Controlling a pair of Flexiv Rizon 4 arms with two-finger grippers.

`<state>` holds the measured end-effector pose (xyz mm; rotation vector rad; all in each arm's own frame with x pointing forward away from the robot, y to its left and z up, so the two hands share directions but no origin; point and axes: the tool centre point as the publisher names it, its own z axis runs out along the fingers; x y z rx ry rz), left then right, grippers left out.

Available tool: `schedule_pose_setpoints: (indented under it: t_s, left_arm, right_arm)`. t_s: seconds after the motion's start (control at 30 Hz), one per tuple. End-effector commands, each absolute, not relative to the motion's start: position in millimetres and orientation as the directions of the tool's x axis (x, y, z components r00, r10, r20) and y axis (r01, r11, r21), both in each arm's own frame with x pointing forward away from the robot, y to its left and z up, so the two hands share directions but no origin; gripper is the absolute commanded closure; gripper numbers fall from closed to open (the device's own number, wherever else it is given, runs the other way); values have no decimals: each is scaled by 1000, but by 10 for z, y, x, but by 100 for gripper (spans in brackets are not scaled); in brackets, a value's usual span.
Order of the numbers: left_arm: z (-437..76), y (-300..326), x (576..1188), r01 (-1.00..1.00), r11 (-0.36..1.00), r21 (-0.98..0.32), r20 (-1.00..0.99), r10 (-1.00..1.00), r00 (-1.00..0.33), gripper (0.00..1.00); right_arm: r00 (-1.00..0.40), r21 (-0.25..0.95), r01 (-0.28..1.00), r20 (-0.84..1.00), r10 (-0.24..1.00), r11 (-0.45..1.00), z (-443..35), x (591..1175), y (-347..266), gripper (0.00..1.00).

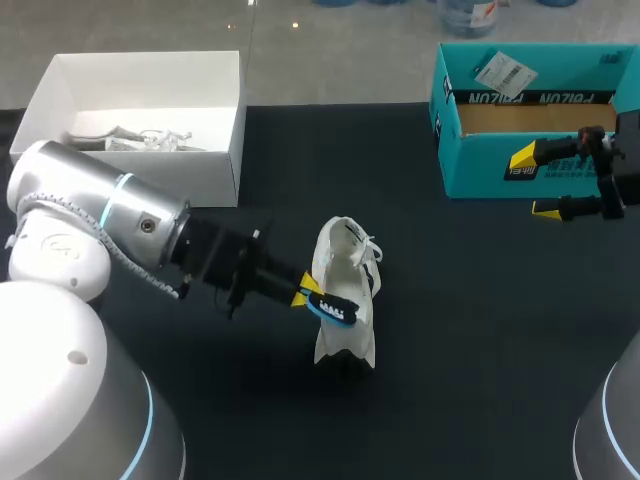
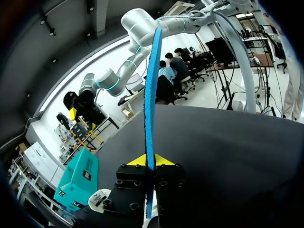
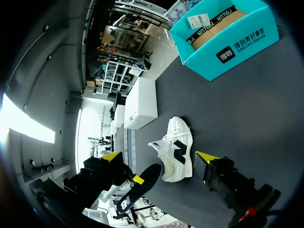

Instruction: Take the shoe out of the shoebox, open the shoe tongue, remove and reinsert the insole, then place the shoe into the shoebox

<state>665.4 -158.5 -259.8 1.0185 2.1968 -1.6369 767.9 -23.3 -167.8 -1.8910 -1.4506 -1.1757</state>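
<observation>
- Shoe (image 1: 345,290) location?
- Centre of the head frame, standing on its sole on the dark table (image 1: 450,350). White with black marks, well apart from both boxes.
- Insole (image 1: 333,308)?
- Out of the shoe. Blue and black, pinched on edge in the left gripper (image 1: 305,292), which is clenched on it from both sides. Held above the shoe; can't tell if they touch.
- Left arm?
- Enters from the left, gripper ends at centre frame.
- Right gripper (image 1: 540,182)?
- Right edge, upper half. Released, yellow tips wide apart, nothing between them. Near the front wall of the shoebox (image 1: 500,165).
- Shoebox state?
- Teal, upper right, lid open, brown floor showing.
- Anything else?
- White box (image 1: 215,170) upper left, open, crumpled wrapping (image 1: 140,137) inside.
</observation>
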Motion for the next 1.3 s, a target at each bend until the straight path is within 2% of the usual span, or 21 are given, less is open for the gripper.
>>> schedule_pose_setpoints:
  t_s: [0.03, 0.43, 0.73, 0.93, 1.3]
  left_arm:
    - [-2722, -1644, 6729, 634, 131, -762, -546, 394, -739, 100]
    - [-2847, -1634, 6796, 628, 141, -765, -536, 400, -743, 100]
    - [-2530, -1725, 6697, 629, 18, -777, -581, 364, -728, 100]
    - [-2652, -1843, 6804, 636, 20, -771, -586, 370, -722, 100]
    - [-2882, -1768, 6956, 636, 106, -764, -559, 382, -736, 100]
  right_arm:
    - [73, 123, 938, 845, 530, -325, -1677, 7675, -223, 0]
    - [73, 123, 938, 845, 530, -325, -1677, 7675, -223, 0]
    - [73, 123, 938, 845, 530, -325, -1677, 7675, -223, 0]
    - [73, 123, 938, 845, 530, -325, -1677, 7675, -223, 0]
    - [73, 123, 938, 845, 530, -325, -1677, 7675, -223, 0]
